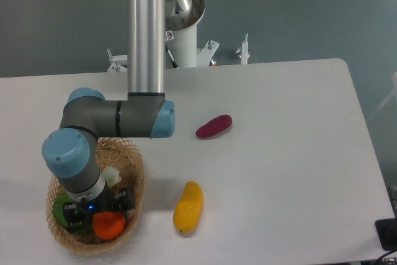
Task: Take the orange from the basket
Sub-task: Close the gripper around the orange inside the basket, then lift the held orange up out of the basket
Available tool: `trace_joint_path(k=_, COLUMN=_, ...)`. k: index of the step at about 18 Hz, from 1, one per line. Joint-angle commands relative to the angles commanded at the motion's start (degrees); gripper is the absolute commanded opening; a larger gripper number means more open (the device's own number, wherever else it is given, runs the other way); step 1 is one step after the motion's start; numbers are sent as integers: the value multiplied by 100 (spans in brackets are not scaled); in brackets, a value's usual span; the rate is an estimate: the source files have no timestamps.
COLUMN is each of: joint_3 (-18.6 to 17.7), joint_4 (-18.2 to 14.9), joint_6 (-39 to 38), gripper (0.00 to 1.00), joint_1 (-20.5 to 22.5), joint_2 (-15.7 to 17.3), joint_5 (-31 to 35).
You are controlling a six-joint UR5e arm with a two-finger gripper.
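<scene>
Fingers mostly hidden beneath the wrist housing, but apart; impossible to tell whether clamped on anything. Gripper [99, 212] down inside the basket [133, 166], dark hardware showing at the near end of the wrist, just to the left of and above the orange [108, 224]. Orange resting in the near part of the basket, close to the right-hand rim, touching or almost touching the dark gripper parts; contact cannot be confirmed. Beside it on the left, a green object [60, 209], partly covered by the arm. A small pale object [111, 175] a little farther back, against the wrist.

Arm [118, 119] folded low over the basket, probably to bring the tool straight down onto the fruit from above and avoid the woven rim. Judged as the grasping stage: positioned at the orange, lift not yet evident.

Outside the basket, on the white table [279, 153]: a yellow elongated fruit [188, 207] just to the right, and a dark red elongated object [214, 126] farther back, both well apart from the gripper and unlikely to interfere.
</scene>
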Motion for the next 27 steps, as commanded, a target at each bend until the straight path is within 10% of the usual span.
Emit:
trace_joint_path(k=19, joint_3=-43, joint_4=26, joint_6=70, gripper=74, joint_1=0, joint_2=157, joint_5=79)
trace_joint_path(k=27, joint_3=-43, joint_4=-70, joint_6=1343, gripper=74, joint_1=114, joint_2=1062, joint_5=141)
